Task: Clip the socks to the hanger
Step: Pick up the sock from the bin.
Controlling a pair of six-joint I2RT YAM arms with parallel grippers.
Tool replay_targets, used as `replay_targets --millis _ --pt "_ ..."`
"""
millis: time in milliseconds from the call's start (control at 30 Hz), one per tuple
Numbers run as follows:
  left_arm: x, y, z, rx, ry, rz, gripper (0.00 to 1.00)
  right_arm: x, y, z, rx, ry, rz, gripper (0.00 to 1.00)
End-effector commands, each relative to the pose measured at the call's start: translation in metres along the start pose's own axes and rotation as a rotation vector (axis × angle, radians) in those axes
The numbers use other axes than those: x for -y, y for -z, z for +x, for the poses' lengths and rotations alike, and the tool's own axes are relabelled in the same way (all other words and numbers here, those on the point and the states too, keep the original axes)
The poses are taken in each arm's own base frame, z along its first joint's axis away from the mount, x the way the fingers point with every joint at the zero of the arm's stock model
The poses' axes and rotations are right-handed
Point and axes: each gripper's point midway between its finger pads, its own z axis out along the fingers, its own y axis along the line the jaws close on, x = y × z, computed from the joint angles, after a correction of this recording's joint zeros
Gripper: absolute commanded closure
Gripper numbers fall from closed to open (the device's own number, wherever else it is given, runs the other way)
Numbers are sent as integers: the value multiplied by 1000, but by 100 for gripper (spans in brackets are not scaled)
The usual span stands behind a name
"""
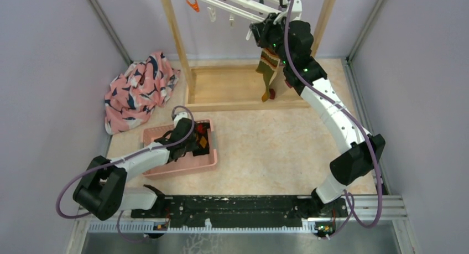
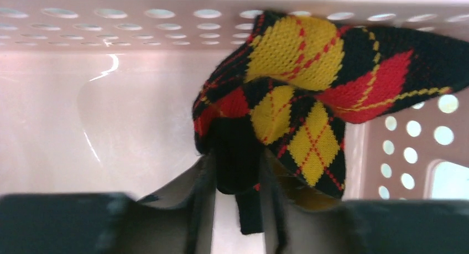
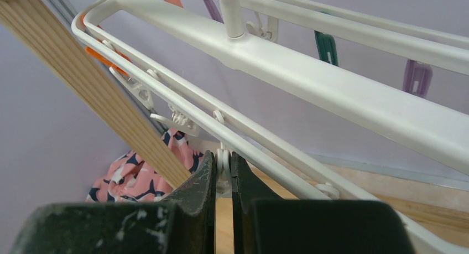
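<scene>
In the pink basket [image 2: 110, 21], the left gripper [image 2: 236, 174] pinches the argyle sock [image 2: 309, 99] by its black cuff; lift it straight, with a deep bite. At the hanger [image 3: 309, 77], the right gripper [image 3: 223, 168] is clamped on a white clip [image 3: 223, 154]; hold it steady.

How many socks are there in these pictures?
2. An argyle sock lies in the pink basket, gripped by the left tool; a green striped sock hangs from the hanger. Others may hide behind the right arm.
</scene>
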Motion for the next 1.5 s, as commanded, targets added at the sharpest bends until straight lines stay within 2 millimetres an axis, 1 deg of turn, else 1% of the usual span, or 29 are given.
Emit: replay_targets --millis 0,33,67,100,167,267,433,500,567,633,867,933,1033,1133,1300,1333,1400,1467 --pt "10 -4 -5 12 14 34 71 -1 8 -6 7 6 -12 100" --pt "10 -5 -4 9 12 32 79 -1 8 -6 7 6 -13 100" --pt "11 -6 -4 6 11 33 94 -1 7 -5 7 4 -12 100" --pt "11 -6 -3 3 12 33 100 -1 7 -5 8 3 -14 100" --pt "14 -3 -4 1 12 48 100 -1 6 -3 3 1 -14 100" --pt "20 15 -22 40 28 82 100 0 6 -2 -1 1 -13 100" --pt "31 67 -85 218 26 173 100 0 7 -1 2 -2 -14 100" --pt "36 84 -102 248 20 202 100 0 7 0 3 -11 -14 100" --pt "45 98 -113 257 15 245 100 -1 7 -1 7 -17 -16 100" --pt "55 110 -121 267 19 304 100 -1 8 -1 8 -21 -16 100" --pt "100 144 -139 272 76 555 100 -1 12 -4 10 -12 -17 100" --pt "109 151 -143 271 81 602 100 0 13 -4 11 -9 -10 100" --pt "119 156 -156 306 75 640 100 1 15 -5 19 -9 -8 100" --pt "137 163 -165 297 54 704 100 2 16 -3 15 -15 -7 100" --pt "176 183 -180 311 34 851 100 6 20 -6 23 -6 10 100" --pt "186 191 -186 320 23 879 100 8 21 -8 27 -6 14 100" --pt "208 204 -192 328 -8 935 100 11 22 -11 33 -7 22 100" --pt "231 221 -199 334 -38 1016 100 14 25 -11 34 -7 29 100"
